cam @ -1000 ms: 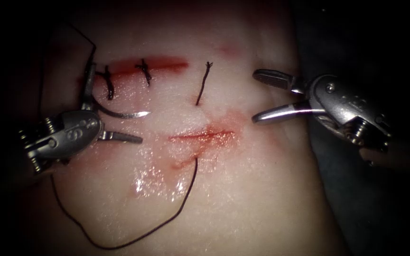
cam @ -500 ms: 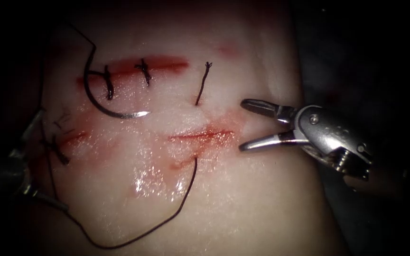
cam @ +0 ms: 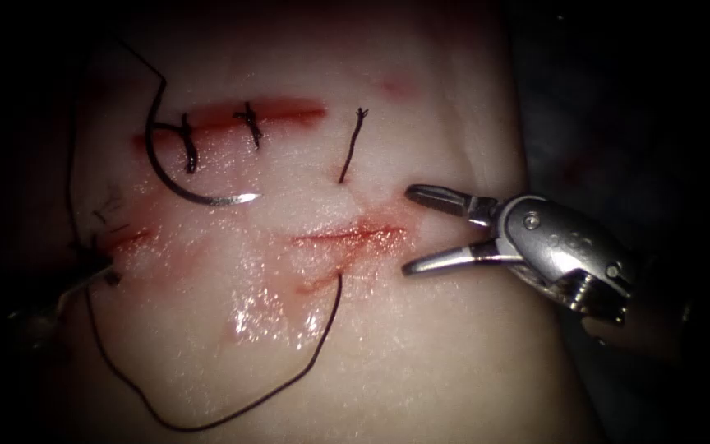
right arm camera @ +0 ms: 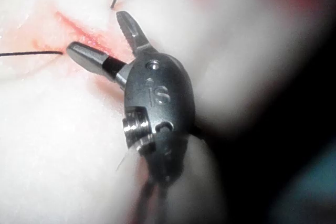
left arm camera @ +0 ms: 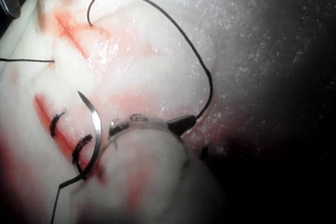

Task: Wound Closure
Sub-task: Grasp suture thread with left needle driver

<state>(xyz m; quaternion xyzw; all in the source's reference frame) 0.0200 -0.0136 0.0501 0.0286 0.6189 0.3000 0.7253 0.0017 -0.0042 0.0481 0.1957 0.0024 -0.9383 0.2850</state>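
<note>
A dark background surrounds a pale slab of tissue, glistening and smeared with red fluid. An upper cut runs across the tissue with two dark stitches over it, and a loose cut end of thread lies just to its right. A second, lower cut sits near the middle.

The curved needle lies free on the tissue at the left end of the upper cut, its shiny tip pointing right; whether any part of it is in the tissue cannot be told. Dark thread sweeps in a long loop from the lower cut down and round to the left.

The right gripper comes in from the right with its two jaws spread wide apart, holding nothing, hovering just right of the lower cut. The left gripper sits in shadow at the far left edge beside a dark knot; whether its jaws are apart or together cannot be told.
</note>
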